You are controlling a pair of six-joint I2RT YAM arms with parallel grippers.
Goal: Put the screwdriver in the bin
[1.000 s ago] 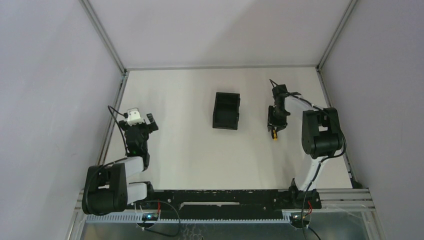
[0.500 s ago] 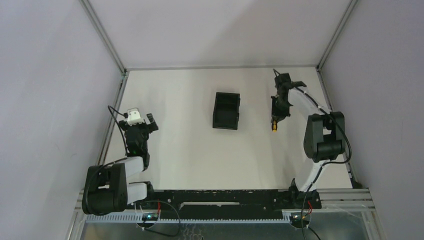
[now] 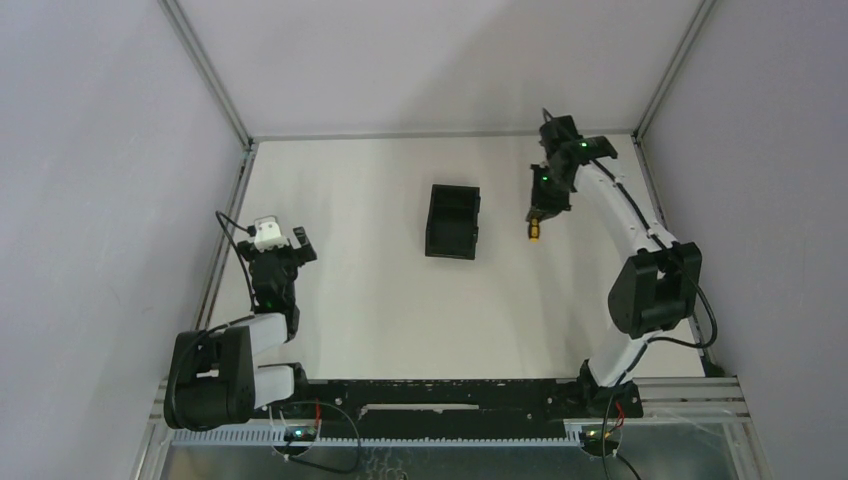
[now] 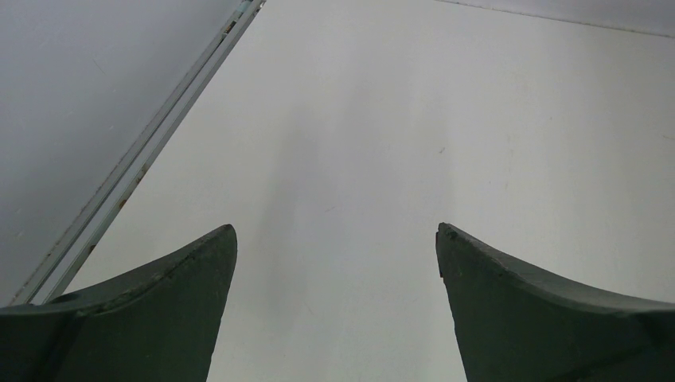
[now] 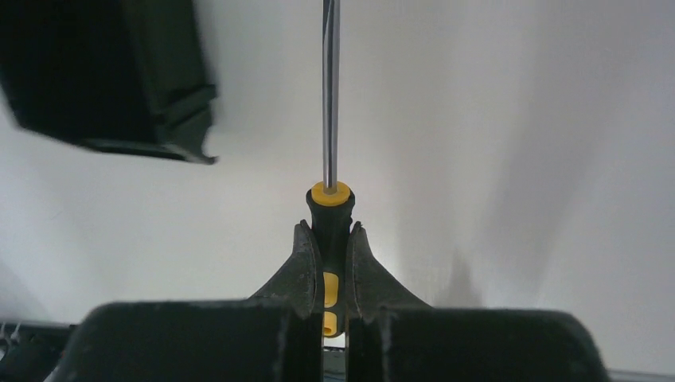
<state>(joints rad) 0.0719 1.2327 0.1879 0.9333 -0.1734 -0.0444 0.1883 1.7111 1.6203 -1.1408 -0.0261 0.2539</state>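
Right gripper (image 5: 328,259) is clamped tight on the stubby black-and-yellow handle of the small screwdriver (image 5: 330,203). Its thin metal shaft runs straight out ahead of the fingers, tip pointing away. Further on, left of that shaft and apart from it, sits the small black rectangular plastic bin (image 5: 103,72). Left gripper (image 4: 334,263) gapes wide, holding nothing.

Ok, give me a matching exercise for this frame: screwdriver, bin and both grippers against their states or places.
Things:
1. screwdriver
2. bin
3. left gripper
4. right gripper

States or places:
A. open over bare table
B. shut on a black-and-yellow handle
C. standing in the middle of the white surface, nothing touching it
D. clamped by its handle, shaft sticking forward

Pairs: 1-D, 2-C, 3-A, 4-B
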